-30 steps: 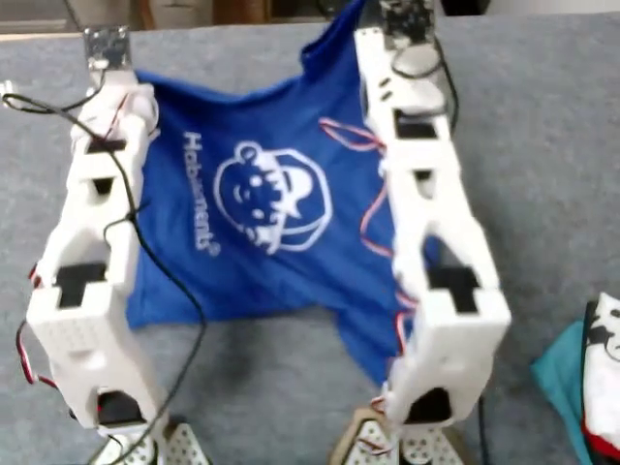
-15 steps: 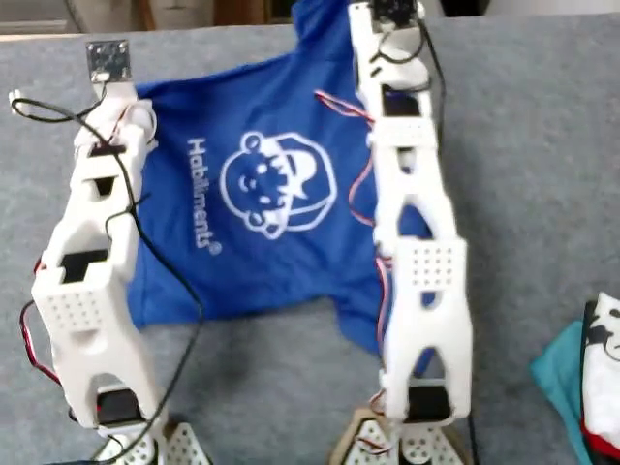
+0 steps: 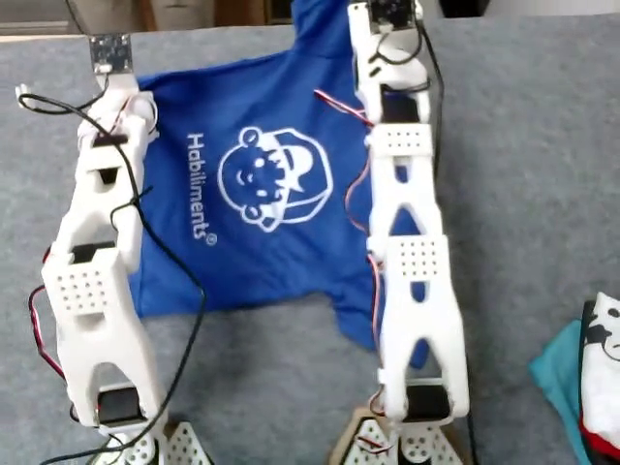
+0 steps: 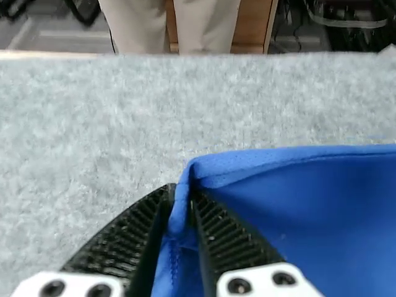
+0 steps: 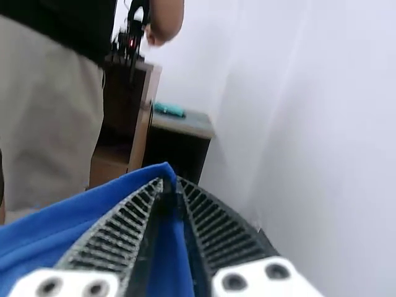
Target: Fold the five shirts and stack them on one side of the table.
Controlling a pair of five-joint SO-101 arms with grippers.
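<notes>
A blue shirt (image 3: 262,223) with a white printed face lies spread on the grey table between my two arms. My left gripper (image 4: 180,199) is shut on a corner of the blue shirt (image 4: 291,204) at the far left of the cloth, low over the felt. My right gripper (image 5: 168,189) is shut on another edge of the blue shirt (image 5: 68,229) at the far side and holds it lifted above the table, facing the room behind. In the high view the left arm (image 3: 97,242) runs along the shirt's left side and the right arm (image 3: 407,232) along its right.
More shirts, teal (image 3: 557,378) and white (image 3: 605,368), lie bunched at the right edge near the front. The grey felt table (image 3: 533,145) has open room on the right. The table's far edge (image 4: 185,54) lies just beyond the left gripper.
The right arm has stretched a little toward the far side, pulling the blue shirt with it. The cloth now lies flatter and its right far corner is still raised.
</notes>
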